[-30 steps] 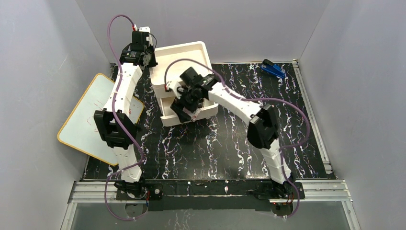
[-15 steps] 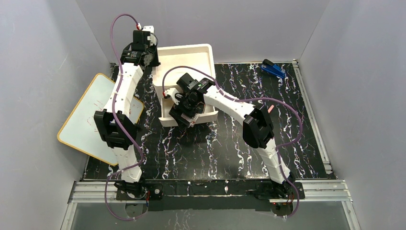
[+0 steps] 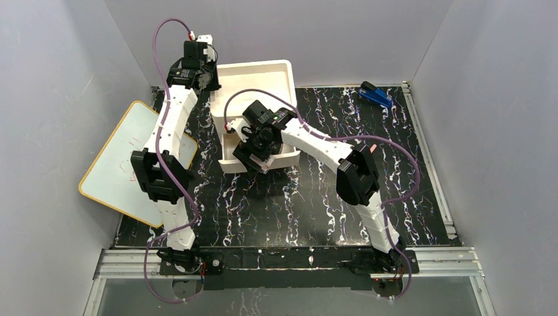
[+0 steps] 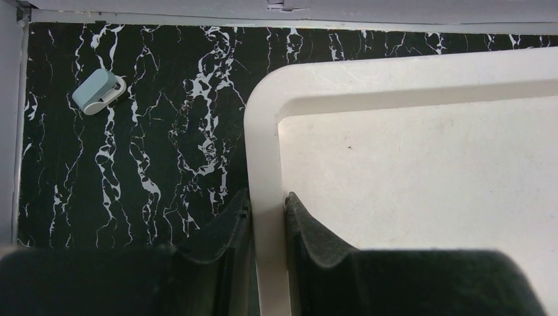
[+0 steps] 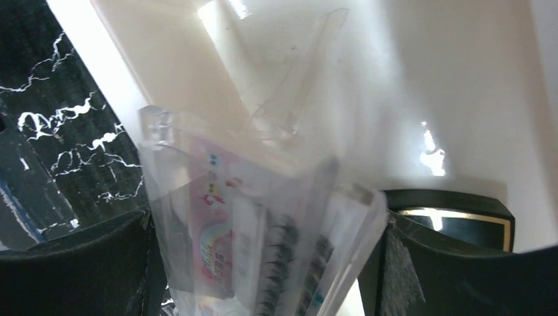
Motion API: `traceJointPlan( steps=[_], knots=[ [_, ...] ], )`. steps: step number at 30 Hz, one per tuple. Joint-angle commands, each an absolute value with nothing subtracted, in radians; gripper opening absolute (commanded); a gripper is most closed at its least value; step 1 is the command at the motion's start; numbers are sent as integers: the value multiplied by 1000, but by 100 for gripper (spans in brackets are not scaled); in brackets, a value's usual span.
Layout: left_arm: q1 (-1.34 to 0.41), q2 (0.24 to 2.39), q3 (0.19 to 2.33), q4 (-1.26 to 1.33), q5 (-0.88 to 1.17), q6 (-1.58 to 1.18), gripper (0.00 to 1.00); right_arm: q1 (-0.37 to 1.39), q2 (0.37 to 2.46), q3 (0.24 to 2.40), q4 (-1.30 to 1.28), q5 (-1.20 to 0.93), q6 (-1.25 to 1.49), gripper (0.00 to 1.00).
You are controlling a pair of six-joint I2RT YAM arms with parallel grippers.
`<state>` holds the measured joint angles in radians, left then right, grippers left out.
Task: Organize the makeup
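Looking at the right end effector, it's spread about as wide as it goes. The clear lash packet spans the gap from one pad to the other, so I'd call that a hold. It hangs over the near part of the white organizer box, which sits toward the far edge of the tabletop, left of centre. A square black compact with gold trim lies in the box just beside the packet. The left end effector is pinched narrow on the box's wall close to its far left corner, one finger outside and one inside, bracing it I guess.

Handling-wise, the packet looks like thin clear plastic: near weightless, glossy, a bit springy. My bet is it flexes or squirts out sideways if squeezed hard. The flap at its top looks half open, so it could snag on the box wall. Gripping across the two long edges, like now, seems right, with light pressure only. Releasing it low in the box beats dropping it, since something this light can bounce or end up on the compact.
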<state>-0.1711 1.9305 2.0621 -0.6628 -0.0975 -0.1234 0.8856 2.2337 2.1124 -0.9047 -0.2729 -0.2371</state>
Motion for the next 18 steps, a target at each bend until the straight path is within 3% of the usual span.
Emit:
traceJointPlan(
  steps=[1,18],
  knots=[
    [-233,1989,2031,-989,149,-123,0,848,2187,2101,-795,-81,-216,95],
    [-232,2002,2075,-1007,151,-125,0,848,2161,2202,-871,-51,-229,90]
  ],
)
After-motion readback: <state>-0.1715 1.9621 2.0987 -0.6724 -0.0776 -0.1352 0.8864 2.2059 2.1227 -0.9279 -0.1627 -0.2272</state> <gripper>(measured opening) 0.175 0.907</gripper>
